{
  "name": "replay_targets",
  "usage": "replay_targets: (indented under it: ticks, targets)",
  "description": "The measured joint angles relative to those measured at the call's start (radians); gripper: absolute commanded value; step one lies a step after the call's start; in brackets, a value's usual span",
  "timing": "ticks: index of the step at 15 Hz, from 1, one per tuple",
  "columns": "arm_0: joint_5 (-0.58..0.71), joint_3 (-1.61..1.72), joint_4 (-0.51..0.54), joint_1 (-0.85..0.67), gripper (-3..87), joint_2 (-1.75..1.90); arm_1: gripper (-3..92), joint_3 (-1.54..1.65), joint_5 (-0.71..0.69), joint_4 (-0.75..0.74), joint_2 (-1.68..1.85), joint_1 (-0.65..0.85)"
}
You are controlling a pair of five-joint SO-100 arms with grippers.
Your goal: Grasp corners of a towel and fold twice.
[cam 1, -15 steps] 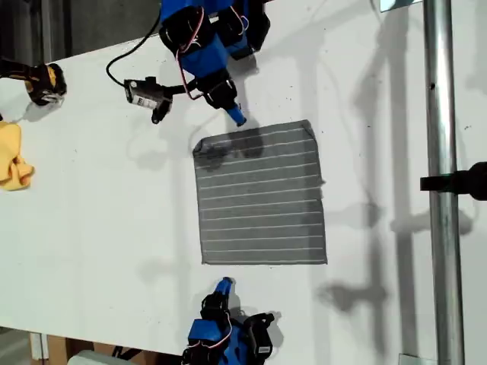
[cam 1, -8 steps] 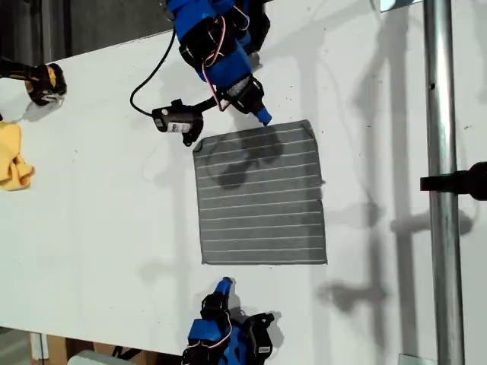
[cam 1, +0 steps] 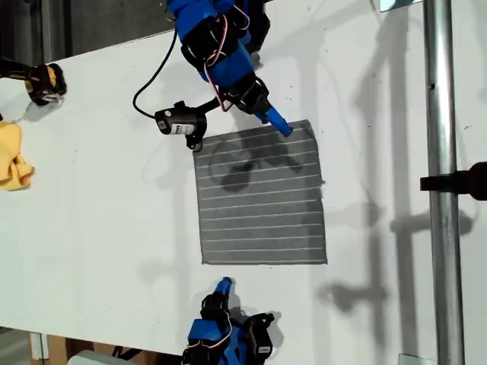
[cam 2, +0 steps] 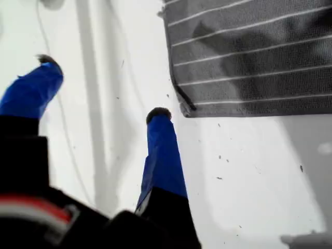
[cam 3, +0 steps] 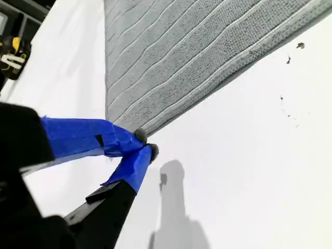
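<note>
The grey white-striped towel (cam 1: 262, 198) lies flat on the white table in the exterior view. My first gripper (cam 1: 272, 119) hangs over the towel's edge nearest the top of the exterior view and casts a shadow on the cloth. The first wrist view shows my first gripper (cam 2: 104, 88) open and empty, with one towel corner (cam 2: 184, 110) just beyond a blue fingertip (cam 2: 158, 115). My second gripper (cam 1: 222, 287) sits below the towel's lower edge in the exterior view. The second wrist view shows my second gripper (cam 3: 145, 144) shut on nothing, close to the towel (cam 3: 192, 46) but not touching it.
A small yellow cloth (cam 1: 11, 160) and a yellow-and-black object (cam 1: 42, 82) lie at the exterior view's left. A metal pole (cam 1: 440, 228) with a black clamp (cam 1: 456, 182) runs down the exterior view's right. A black cable (cam 1: 152, 72) trails from the first arm.
My first gripper has swung toward the exterior view's right along the towel's upper edge, from near its upper-left corner to past the middle. My second arm has not moved.
</note>
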Motion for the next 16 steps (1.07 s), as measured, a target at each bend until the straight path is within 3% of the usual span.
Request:
replay_targets:
  ticks: [9, 16]
  targets:
    - [0.002, 0.000, 0.000, 0.000, -1.8, 0.000, 40.6, -0.114, 0.005, 0.124, -0.308, -0.002]
    - [0.002, 0.000, 0.000, 0.000, -1.8, 0.000, 39.4, -0.124, 0.120, 0.138, -0.453, -0.092]
